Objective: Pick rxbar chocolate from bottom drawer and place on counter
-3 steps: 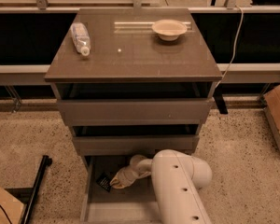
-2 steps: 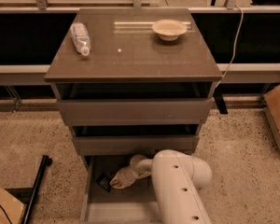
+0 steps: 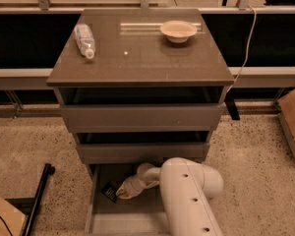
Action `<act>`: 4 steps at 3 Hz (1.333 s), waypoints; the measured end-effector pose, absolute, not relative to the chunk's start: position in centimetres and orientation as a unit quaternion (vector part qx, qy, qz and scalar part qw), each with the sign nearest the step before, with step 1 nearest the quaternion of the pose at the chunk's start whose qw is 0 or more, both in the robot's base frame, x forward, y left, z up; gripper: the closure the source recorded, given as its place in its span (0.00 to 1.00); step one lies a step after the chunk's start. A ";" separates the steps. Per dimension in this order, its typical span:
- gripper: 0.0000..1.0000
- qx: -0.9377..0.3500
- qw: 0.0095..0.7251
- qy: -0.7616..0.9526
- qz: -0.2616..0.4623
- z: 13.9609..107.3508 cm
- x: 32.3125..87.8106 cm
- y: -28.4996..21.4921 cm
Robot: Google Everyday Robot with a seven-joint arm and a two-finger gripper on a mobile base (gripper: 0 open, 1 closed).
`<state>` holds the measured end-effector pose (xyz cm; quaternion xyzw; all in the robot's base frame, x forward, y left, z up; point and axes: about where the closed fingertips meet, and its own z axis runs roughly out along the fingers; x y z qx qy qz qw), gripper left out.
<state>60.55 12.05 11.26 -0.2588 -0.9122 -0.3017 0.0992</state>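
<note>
**Nothing is shifting: the pick is still pending**

The desk (image 3: pixel 137 58) is waiting, carrying no bar. Over the open bottom drawer (image 3: pixel 91 203), the arm (image 3: pixel 189 195) is holding its pose of a second ago. Its gripper (image 3: pixel 122 193) is touching the rxbar chocolate (image 3: pixel 108 191), which is lying by the left wall. You cannot tell whether it is gripping.

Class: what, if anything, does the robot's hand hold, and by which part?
Cannot be told: the hand, in the bottom drawer, sits beside the rxbar chocolate.
</note>
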 end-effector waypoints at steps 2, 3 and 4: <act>0.57 -0.259 0.099 -0.912 -0.302 11.3 60.5 12.0; 0.48 -0.259 0.099 -0.912 -0.302 11.3 60.5 12.1; 0.70 -0.239 0.095 -0.916 -0.308 12.5 58.8 12.4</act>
